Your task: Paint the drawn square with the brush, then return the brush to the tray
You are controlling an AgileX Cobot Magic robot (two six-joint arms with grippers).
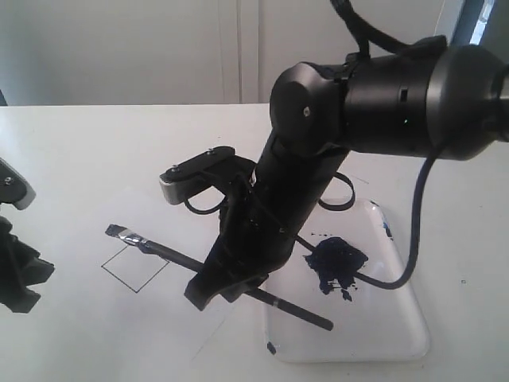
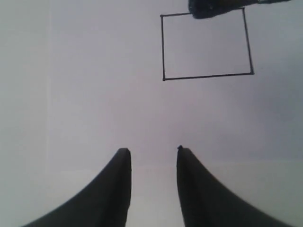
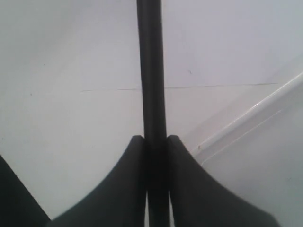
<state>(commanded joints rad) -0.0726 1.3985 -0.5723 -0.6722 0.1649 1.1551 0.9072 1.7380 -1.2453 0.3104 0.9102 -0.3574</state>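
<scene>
The drawn square (image 1: 135, 267) is a thin black outline on the white paper, left of centre, with nothing painted inside it. The brush (image 1: 167, 253) slants across the table; its blue-stained bristles (image 1: 116, 231) sit at the square's far corner and its handle end lies over the tray (image 1: 398, 338). My right gripper (image 1: 213, 288) is shut on the handle's middle, seen as the black handle (image 3: 151, 71) between the fingers (image 3: 135, 156). My left gripper (image 2: 151, 151) hangs open and empty, short of the square (image 2: 206, 45), where the bristle tip (image 2: 213, 7) shows.
An irregular dark blue paint blob (image 1: 336, 263) with splatter lies in the tray, and a black cable (image 1: 413, 239) loops over it. The tray's rim (image 3: 255, 111) shows beside the right fingers. My left arm (image 1: 16, 270) stands at the table's left edge.
</scene>
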